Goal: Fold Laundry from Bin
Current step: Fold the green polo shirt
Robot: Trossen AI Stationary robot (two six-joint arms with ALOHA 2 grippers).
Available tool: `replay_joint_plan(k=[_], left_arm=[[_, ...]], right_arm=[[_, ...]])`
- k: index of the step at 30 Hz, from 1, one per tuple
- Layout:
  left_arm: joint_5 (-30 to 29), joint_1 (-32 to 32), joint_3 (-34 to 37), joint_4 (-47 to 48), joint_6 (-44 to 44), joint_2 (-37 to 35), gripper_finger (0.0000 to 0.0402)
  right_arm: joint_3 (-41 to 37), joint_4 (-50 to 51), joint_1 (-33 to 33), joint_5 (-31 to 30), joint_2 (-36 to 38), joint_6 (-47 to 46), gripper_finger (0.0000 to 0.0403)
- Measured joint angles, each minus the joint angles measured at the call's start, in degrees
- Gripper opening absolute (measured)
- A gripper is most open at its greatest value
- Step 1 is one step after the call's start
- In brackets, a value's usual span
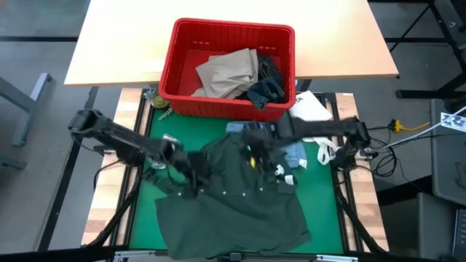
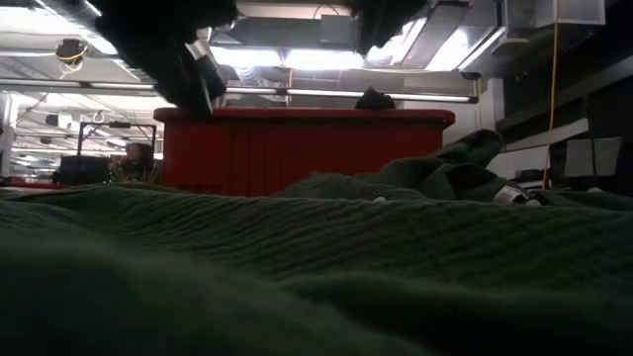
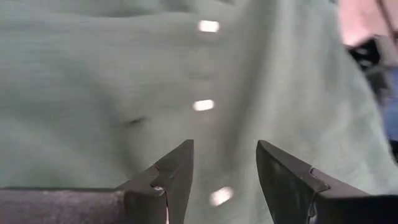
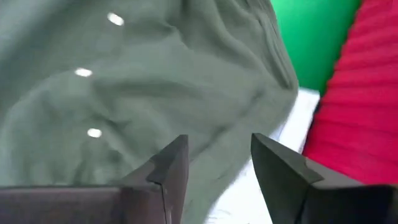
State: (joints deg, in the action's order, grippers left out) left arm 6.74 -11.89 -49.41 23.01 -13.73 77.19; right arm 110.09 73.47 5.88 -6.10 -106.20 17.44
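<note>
Laundry status: dark green shirt (image 1: 233, 200) is out of the bin and lies spread over the green mat (image 1: 142, 207) in front of it, rumpled, white buttons facing up, no fold made that I can see. A light blue garment (image 1: 295, 154) lies partly under the shirt's far right edge, just in front of the bin. Red bin (image 1: 182, 69) sits at the far edge of the mat and holds the tan khaki trousers (image 1: 229, 73) and dark blue jeans (image 1: 266, 87), both in a heap. A white packet (image 1: 309, 105) lies beside the bin's right corner.

My read: early. One garment laid out and unfolded, at least three more to go.

Left gripper (image 1: 198, 175) is over the shirt's left upper part, near the placket. Its wrist view shows the fingers (image 3: 177, 177) apart with bare cloth and a button visible in the gap; nothing pinched. Cannot tell if the tips touch the fabric.

Right gripper (image 4: 217, 168) is over the shirt's far edge, close to the bin wall. Fingers apart, green cloth and a white strip showing between them, nothing clamped.

Both arms hover low over the shirt, empty.
</note>
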Motion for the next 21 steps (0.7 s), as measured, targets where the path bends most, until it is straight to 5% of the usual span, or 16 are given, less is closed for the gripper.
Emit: replay_joint_plan(k=[5,10,21], left_arm=[[0.20,8.29,0.33,10.41,4.64,-9.93,0.0167],[0.31,14.32,1.51,18.65,8.74,-19.50,0.0167],[0.29,22.69,7.73,23.01,9.37,-34.22,0.0167]], right_arm=[[-4.98,-0.13,-5.08,-0.87,-0.06,-0.47,0.0172],[-10.78,-6.67,-4.66,-10.11,-0.03,-2.41,0.0172],[-22.30,-21.53,-5.52,-9.23,-0.12,-8.67,0.0172]])
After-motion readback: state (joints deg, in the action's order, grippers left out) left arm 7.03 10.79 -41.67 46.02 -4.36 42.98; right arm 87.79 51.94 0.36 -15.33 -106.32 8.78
